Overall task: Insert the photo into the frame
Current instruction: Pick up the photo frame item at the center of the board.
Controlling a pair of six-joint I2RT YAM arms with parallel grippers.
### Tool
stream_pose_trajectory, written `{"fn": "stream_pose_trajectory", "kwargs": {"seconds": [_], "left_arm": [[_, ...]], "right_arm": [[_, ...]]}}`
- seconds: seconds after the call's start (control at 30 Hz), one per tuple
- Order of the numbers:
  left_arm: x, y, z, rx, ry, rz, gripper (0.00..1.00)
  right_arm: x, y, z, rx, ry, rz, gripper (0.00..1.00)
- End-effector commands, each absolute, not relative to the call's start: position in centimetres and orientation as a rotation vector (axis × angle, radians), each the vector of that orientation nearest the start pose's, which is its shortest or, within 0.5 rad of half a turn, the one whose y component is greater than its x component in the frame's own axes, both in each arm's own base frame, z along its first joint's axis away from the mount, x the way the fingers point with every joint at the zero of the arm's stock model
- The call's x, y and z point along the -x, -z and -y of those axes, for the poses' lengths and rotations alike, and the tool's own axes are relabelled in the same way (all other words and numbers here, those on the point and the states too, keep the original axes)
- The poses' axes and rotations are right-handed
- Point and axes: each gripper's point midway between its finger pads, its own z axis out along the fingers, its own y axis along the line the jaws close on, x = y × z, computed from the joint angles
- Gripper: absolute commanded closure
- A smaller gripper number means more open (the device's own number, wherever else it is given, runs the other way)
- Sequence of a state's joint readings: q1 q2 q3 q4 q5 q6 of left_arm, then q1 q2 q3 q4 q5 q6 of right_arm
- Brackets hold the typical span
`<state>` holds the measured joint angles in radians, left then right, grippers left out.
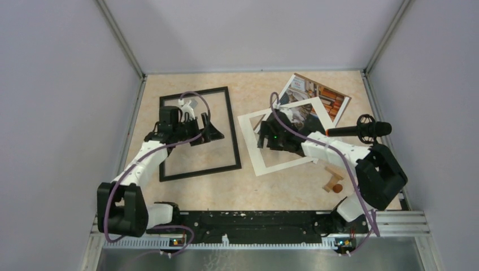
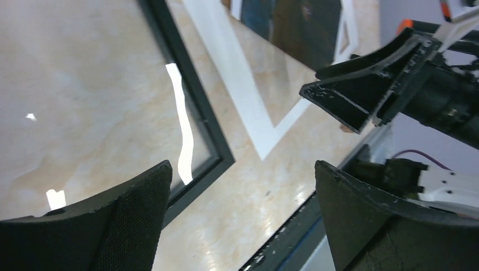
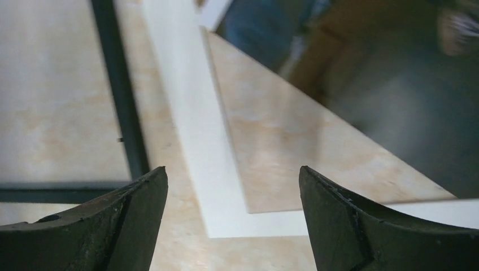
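**Top external tally: one frame, one mat, one photo, both grippers spread wide**

Counting from above: one thin black rectangular picture frame (image 1: 233,129), one white cardboard mat (image 1: 250,145), one glossy printed photo (image 1: 322,96), two grippers. All flat on the beige marbled tabletop (image 1: 254,84). Frame on the left half, mat just beside it to the right, apart from it. Photo at the far right, tilted, partly tucked under the mat's far corner.

Over to the left gripper (image 1: 204,125): poised above the frame's far right part, jaws parted, nothing between them. Up close in the left wrist view (image 2: 243,169), two curved fingers (image 2: 130,220) with black, grainy pads. Frame corner (image 2: 217,147) just beyond the left pad, with bright glints on the shiny pane inside. Contact impossible to call.

Now the right gripper (image 1: 270,134): above the mat's near-left part, also spread and holding nothing. Seen from its wrist (image 3: 231,169), matte mat strip (image 3: 192,118) running between the fingers (image 3: 361,231) and dark frame border (image 3: 121,107) off to the left.
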<state>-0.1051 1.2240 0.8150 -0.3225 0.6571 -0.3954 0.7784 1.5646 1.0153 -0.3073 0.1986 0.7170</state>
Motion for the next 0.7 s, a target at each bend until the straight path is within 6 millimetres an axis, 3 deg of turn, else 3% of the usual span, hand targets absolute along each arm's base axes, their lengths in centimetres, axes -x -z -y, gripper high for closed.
{"fn": "stream_pose_trajectory", "kwargs": {"seconds": [0.0,0.07,0.23,0.37,0.47,0.53,0.67], "left_arm": [[-29.5,-17.5,19.8,-0.017,1.376,-2.224,0.02],[-31.1,-17.5,21.7,0.008,1.393,-2.214,0.01],[-36.6,-16.4,25.8,0.026,1.233,-2.257,0.02],[-39.5,-15.7,28.5,0.044,1.259,-2.244,0.02],[-38.8,-15.5,31.9,-0.038,1.324,-2.212,0.03],[-36.9,-14.4,34.2,-0.108,1.355,-2.242,0.03],[-33.3,-11.3,35.8,-0.159,1.354,-2.332,0.02]], "right_arm": [[-28.1,-8.9,-22.9,-0.093,-0.356,-2.491,0.15],[-28.7,-8.7,-22.3,-0.132,-0.373,-2.482,0.16],[-29.8,-7.7,-20.6,-0.318,-0.322,-2.466,0.17],[-28.5,-7.0,-18.2,-0.580,-0.187,-2.487,0.18],[-26.5,-6.5,-16.0,-0.711,-0.048,-2.525,0.18],[-25.5,-6.2,-14.8,-0.765,0.007,-2.524,0.18],[-24.2,-6.0,-12.6,-0.923,0.057,-2.433,0.18]]}}
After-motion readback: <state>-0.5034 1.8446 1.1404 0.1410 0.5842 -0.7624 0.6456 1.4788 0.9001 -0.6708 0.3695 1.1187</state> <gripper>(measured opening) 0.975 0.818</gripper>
